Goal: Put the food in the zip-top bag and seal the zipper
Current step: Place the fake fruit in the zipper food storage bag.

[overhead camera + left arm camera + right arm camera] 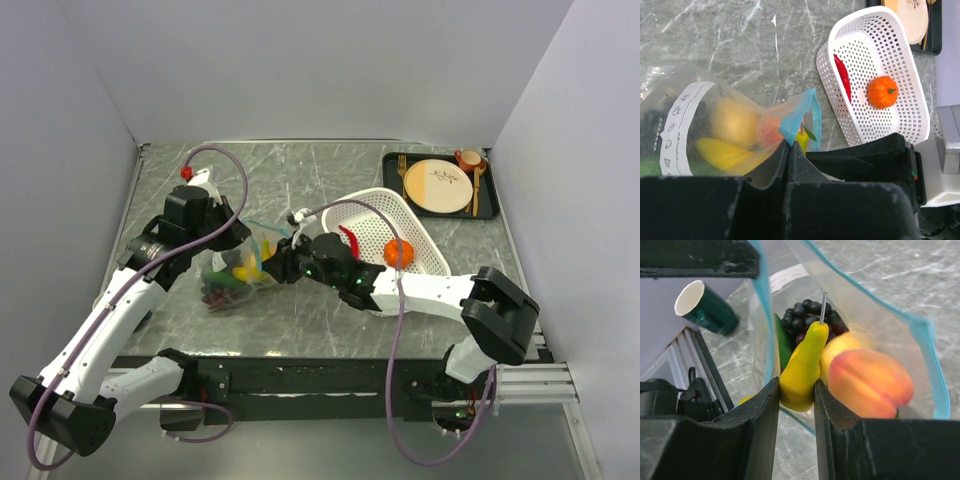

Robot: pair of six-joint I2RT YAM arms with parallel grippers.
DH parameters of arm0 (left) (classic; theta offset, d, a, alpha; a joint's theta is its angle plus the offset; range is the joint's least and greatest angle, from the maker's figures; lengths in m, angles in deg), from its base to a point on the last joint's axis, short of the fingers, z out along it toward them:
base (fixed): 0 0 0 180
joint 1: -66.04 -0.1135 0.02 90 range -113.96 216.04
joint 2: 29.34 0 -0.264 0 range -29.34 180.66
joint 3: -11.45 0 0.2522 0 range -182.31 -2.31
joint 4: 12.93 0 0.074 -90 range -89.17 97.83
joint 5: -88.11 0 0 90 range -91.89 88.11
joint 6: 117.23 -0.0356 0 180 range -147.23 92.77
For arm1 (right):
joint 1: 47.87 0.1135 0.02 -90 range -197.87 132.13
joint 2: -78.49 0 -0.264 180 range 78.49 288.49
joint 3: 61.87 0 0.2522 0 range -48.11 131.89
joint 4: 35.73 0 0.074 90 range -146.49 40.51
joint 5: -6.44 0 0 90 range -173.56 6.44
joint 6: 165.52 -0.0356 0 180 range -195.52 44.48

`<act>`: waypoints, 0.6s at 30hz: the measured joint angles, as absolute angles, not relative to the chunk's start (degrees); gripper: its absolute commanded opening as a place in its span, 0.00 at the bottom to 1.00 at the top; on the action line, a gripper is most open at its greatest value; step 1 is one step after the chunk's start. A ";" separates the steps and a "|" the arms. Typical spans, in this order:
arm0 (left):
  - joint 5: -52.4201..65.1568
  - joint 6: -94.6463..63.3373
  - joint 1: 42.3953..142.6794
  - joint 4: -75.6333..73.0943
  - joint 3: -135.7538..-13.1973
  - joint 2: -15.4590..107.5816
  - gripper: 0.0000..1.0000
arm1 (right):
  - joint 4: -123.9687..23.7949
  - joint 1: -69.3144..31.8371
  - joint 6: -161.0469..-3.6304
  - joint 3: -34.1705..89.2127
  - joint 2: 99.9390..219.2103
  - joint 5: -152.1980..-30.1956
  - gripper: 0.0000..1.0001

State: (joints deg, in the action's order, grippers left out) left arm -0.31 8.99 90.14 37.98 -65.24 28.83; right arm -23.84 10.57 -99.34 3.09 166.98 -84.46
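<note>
Clear plastic edged in teal: the bag (230, 275) lies left of centre on the grey marbled table (300, 180), its mouth turned toward the white basket (400, 215). On my left wrist feed, the left gripper (788, 147) is pressed together on the bag's film just under the zipper (797, 112), and the mouth stands open. My right wrist feed shows the right gripper (796, 390) pinching a yellow fruit (802, 357) with a grey stem, its upper end inside the teal rim. Beyond it in the bag are a peach (870, 382), dark grapes (807, 315) and a green piece (782, 342). The bag's white label (685, 130) carries a column of small icons and a line of print I cannot read. A red chili (842, 77) and a small orange pumpkin (882, 91) lie in the basket. A dark green cup (707, 310) shows beyond the bag. A plate (437, 186) sits on a dark tray (392, 170) at the far right.
</note>
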 measured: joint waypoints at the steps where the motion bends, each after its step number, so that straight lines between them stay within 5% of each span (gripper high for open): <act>1: -0.31 8.97 90.14 37.98 -65.24 28.67 0.05 | -24.35 10.57 -98.94 3.87 167.46 -84.99 0.26; 10: -0.29 8.82 90.11 38.15 -65.24 26.16 0.03 | -35.47 8.84 -93.63 16.75 173.82 -91.65 0.33; 12: -0.31 8.82 90.11 38.33 -65.24 25.92 0.02 | -36.65 7.51 -93.92 17.88 174.46 -93.36 0.55; 15: -0.24 8.82 90.14 38.33 -65.24 25.83 0.02 | -38.36 5.04 -95.16 18.32 174.70 -95.04 0.73; 18: -0.24 8.82 90.11 38.35 -65.24 25.51 0.02 | -40.50 2.96 -96.26 18.32 174.70 -94.95 0.80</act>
State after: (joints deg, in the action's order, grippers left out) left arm -0.24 8.82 90.11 38.35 -65.24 25.51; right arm -40.50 2.96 -96.26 18.32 174.70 -94.95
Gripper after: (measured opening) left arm 0.031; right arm 0.745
